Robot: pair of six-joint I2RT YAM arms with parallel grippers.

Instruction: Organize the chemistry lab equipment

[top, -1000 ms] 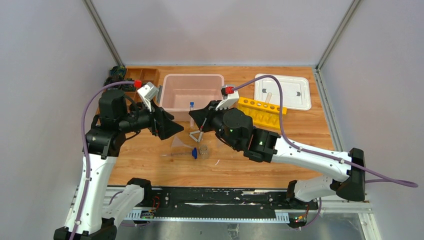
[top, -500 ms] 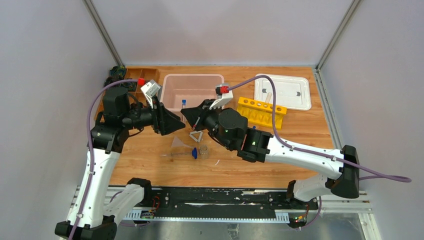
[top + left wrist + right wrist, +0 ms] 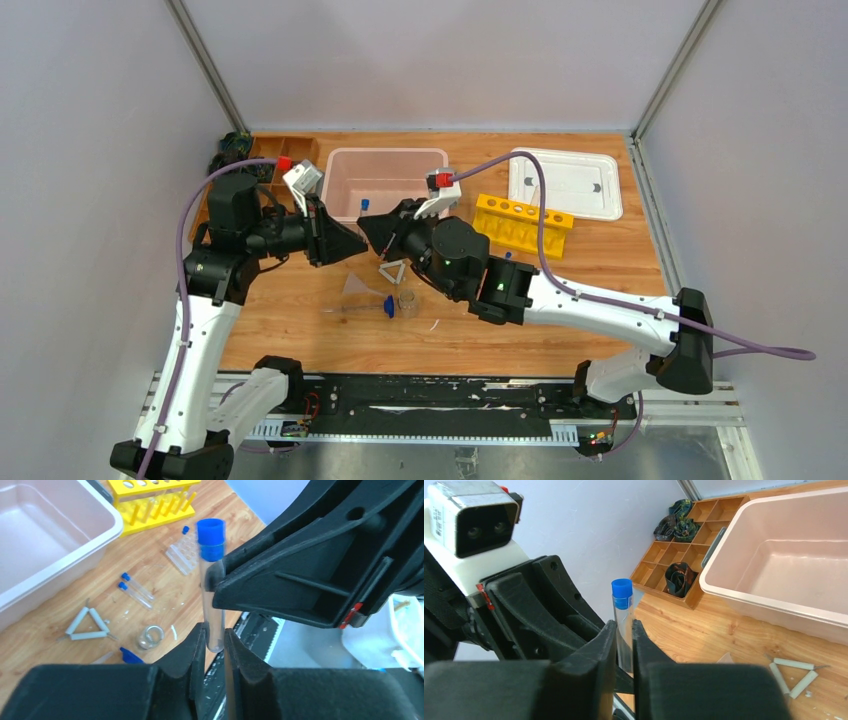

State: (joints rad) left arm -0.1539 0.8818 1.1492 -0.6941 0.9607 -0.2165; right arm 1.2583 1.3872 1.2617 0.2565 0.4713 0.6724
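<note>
**Student:** Where is the blue-capped tube [image 3: 214, 605], and which gripper has it?

**Tutor:** It is in mid-air between the two arms, in front of the pink tub [image 3: 345, 160]. Both grippers have it. The left gripper [image 3: 214, 641] is narrowed onto the rounded lower end. The right gripper [image 3: 624, 640] pinches the glass higher up, below the cap. The long axis runs roughly upright in both wrist views, cap on top.

**Student:** What does the coming move turn on?

**Tutor:** The double grip suggests a handover. One pair of jaws would have to let go before either arm draws away, or the glass is strained between them. The left hold sits at the very tip, so it looks the less secure.

**Student:** And the containers?

**Tutor:** The yellow rack [image 3: 523, 224] lies to the right, on the right arm's side, holes upward. At least one hole seems to hold a clear tube. In the left wrist view, the clear vial tray [image 3: 182, 555] sits in front of the rack with one small vial [image 3: 185, 529] standing in it. Two loose vials [image 3: 135, 587] lie flat on the table nearby, beside the triangle [image 3: 87, 625] and the beaker [image 3: 150, 636]. The wooden tray [image 3: 674, 555], far left, holds dark parts. No item shows on the visible part of the tub floor.
</note>
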